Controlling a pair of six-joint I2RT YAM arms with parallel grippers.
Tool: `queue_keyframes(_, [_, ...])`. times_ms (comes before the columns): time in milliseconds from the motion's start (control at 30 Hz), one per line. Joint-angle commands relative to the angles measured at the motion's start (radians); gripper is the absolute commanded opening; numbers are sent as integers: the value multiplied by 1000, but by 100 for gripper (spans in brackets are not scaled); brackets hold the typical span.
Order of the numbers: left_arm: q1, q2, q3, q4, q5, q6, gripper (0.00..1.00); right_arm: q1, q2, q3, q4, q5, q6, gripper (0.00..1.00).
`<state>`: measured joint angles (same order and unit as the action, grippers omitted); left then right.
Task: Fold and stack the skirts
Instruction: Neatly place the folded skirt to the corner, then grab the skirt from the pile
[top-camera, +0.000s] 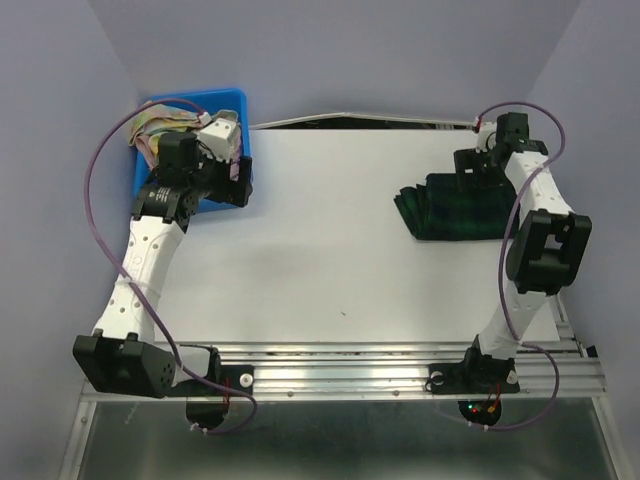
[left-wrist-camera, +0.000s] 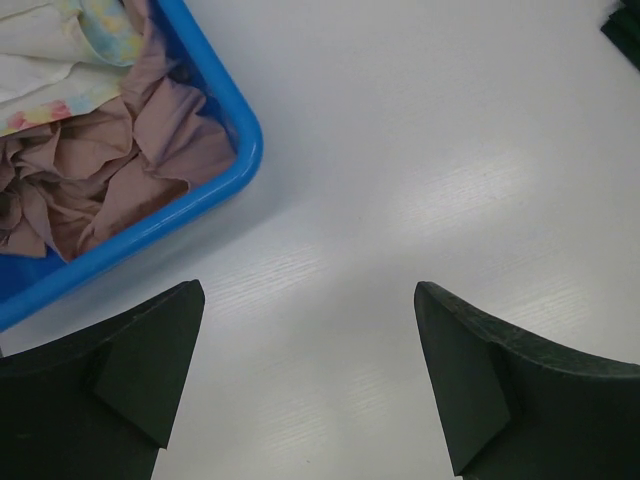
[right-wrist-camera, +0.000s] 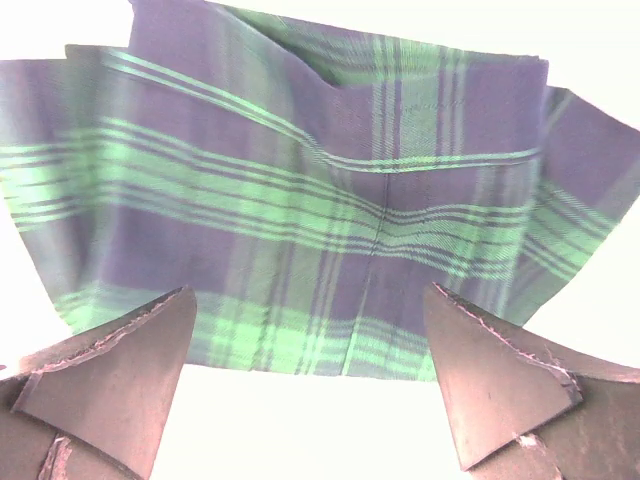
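Left end effector and right end effector gape empty (one plaid skirt out, one floral skirt in bin).

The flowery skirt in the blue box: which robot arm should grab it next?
Left, most likely. The left gripper hangs open just beside the blue bin where the flowery skirt lies. The right gripper is open over the plaid skirt, away on the opposite side.
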<state>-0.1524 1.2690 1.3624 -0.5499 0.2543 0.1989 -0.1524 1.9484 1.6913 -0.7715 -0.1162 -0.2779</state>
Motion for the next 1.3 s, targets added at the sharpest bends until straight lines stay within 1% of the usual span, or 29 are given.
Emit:
queue_keyframes(0, [63,-51,41,2,37,7,98,-9,-136,64,-100,-124,-9,100])
queue_keyframes(33, [83,-56,40,5,45,7,98,-9,-155,56,-110,-140,-4,100])
queue_keyframes(67, [130,-62,35,10,69,7,98,-9,-178,36,-118,-157,-6,100])
queue_keyframes(100, [143,-69,26,14,83,8,98,-9,-202,21,-135,-199,-7,100])
queue_keyframes(133, [199,-82,6,24,98,8,98,-9,-256,-17,-143,-218,-10,100])
queue_keyframes(167, [218,-85,-2,27,102,8,98,-9,-285,-42,-146,-233,-18,100])
queue_keyframes(200, [234,-88,-6,25,103,10,98,-9,-314,-68,-155,-281,-23,100])
queue_keyframes(267, [287,-86,-9,37,100,8,98,-9,-390,-158,-169,-331,-18,100])
queue_keyframes(367, [352,-63,0,76,99,-6,98,-9,-462,-248,-186,-359,11,100])
queue_keyframes(400, [403,-33,15,82,120,-7,98,-9,-477,-304,-184,-367,11,100])
queue_keyframes(433, [433,-13,24,90,184,-7,98,-9,-508,-332,-184,-373,11,100])
queue_keyframes(500, [488,35,56,88,246,-3,96,-9,-532,-375,-176,-372,13,100])
queue_keyframes(567, [549,127,128,85,290,-21,95,-9,-555,-424,-176,-359,11,100])
queue_keyframes(600, [568,163,154,84,305,-38,95,-9,-562,-433,-180,-359,8,100])
queue_keyframes(633, [600,234,200,85,324,-56,92,-9,-565,-450,-180,-361,6,100])
queue_keyframes(667, [614,265,217,94,357,-103,90,-9,-571,-459,-176,-361,5,100])
queue_keyframes(700, [623,291,224,114,368,-127,89,-9,-580,-469,-172,-365,6,100])
queue_keyframes(733, [631,320,218,184,364,-148,89,-9,-583,-487,-166,-373,5,100])
queue_keyframes(800, [631,328,192,281,349,-189,89,-9,-585,-501,-147,-408,-4,100])
queue_keyframes(833, [631,329,158,385,338,-193,89,-9,-576,-507,-144,-421,-6,100])
queue_keyframes(867, [631,331,146,425,314,-243,89,-9,-566,-515,-143,-431,-18,100])
queue_keyframes(933, [628,357,147,506,289,-256,88,2,-534,-521,-146,-488,-49,100])
queue_keyframes(1000, [610,384,170,536,238,-228,88,13,-511,-539,-111,-494,-47,100])
queue_keyframes(1033, [600,415,194,550,171,-211,87,13,-485,-544,-79,-490,-40,100])
queue_keyframes(1100, [579,453,219,596,128,-179,87,22,-456,-547,-63,-505,-43,100])
queue_keyframes(1133, [573,504,256,614,94,-152,87,22,-439,-545,-55,-519,-43,100])
queue_keyframes(1200, [568,568,317,616,91,-129,86,22,-399,-548,-28,-514,-37,100])
queue_keyframes(1233, [565,640,401,592,97,-107,83,22,-388,-553,-20,-510,-35,100])
queue_keyframes(1267, [562,677,458,569,103,-36,82,22,-379,-558,-6,-508,-40,100])
